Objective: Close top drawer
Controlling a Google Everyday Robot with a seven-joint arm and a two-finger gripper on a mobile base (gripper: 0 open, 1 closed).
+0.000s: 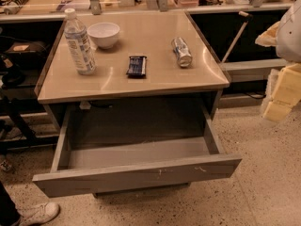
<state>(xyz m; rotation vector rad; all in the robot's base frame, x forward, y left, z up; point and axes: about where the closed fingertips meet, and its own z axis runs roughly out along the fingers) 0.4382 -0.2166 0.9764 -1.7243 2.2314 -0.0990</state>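
Observation:
The top drawer [136, 175] is a wide grey drawer under the tan counter, pulled far out toward me. Its long flat front panel has small white scuff marks right of centre. The inside looks empty. My gripper [278, 102] shows as pale cream blocks at the right edge of the camera view. It sits to the right of the drawer well above the height of the counter top, apart from the drawer and touching nothing I can see.
On the counter [155, 84] stand a water bottle [79, 42] and a white bowl [104, 34]. A dark snack bar [137, 65] and a can on its side [181, 52] lie there too. A person's shoe [37, 213] is at the bottom left. Dark equipment [14, 74] stands at the left.

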